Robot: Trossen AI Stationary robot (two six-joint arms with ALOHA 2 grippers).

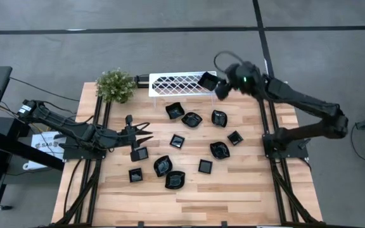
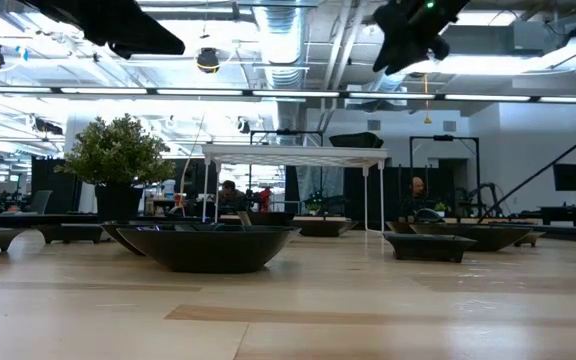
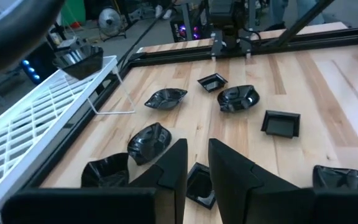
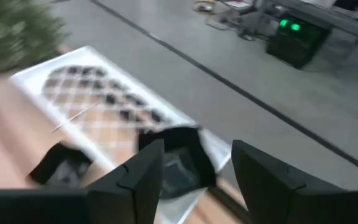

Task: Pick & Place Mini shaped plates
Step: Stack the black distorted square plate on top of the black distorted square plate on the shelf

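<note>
While most of the work is clearly not done, one piece seems to be in its place: a single black dish point(image 1: 207, 81) sits on the right end of the white lattice rack point(image 1: 176, 83), which stands at the far edge of the bench point(image 1: 246, 183) beside a small potted plant point(image 1: 115, 85). The right tool point(image 1: 224, 88) hangs just at that end of the rack, and in its wrist view its fingers stand wide apart with the dish lying between and beyond them, not pinched — so I judge it is released. All the other mini shaped plates point(image 1: 191, 119) are scattered loose on the bench, about a dozen as far as I can count, some square and some with a wavy rim. The left tool point(image 1: 146, 133) is well above the left part of this group, its fingers narrow and apparently empty, with one small square plate point(image 3: 200, 183) just in front of them. I would say the task is near its beginning — one plate on the rack, nearly all the rest left to carry.
</note>
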